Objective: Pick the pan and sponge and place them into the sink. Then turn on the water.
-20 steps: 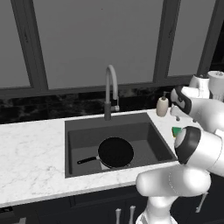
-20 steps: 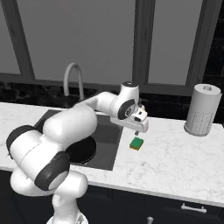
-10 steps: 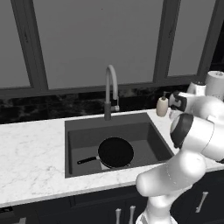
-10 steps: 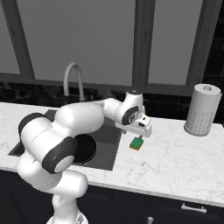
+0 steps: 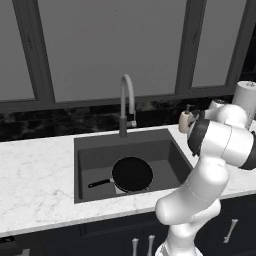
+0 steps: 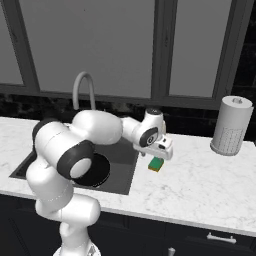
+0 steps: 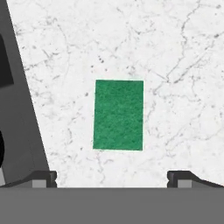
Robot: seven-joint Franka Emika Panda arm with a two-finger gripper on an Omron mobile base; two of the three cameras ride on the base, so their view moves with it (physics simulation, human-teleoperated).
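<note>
A rendered home kitchen.
White marble countertop (image 5: 35, 170) with a recessed dark grey sink (image 5: 95, 155), tall grey gooseneck faucet (image 5: 126, 105), dark cabinets (image 6: 200, 237) below, paper towel roll (image 6: 231, 126) far right.

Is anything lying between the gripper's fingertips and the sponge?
Nothing: in the hand view, bare marble counter separates the open gripper from the sponge.

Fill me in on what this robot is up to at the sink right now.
The round black frying pan already lies in the dark grey recessed sink. The white arm's gripper hovers open above the small green rectangular sponge, which lies flat on the white marble counter right of the sink. The grey gooseneck faucet runs no water.
</note>
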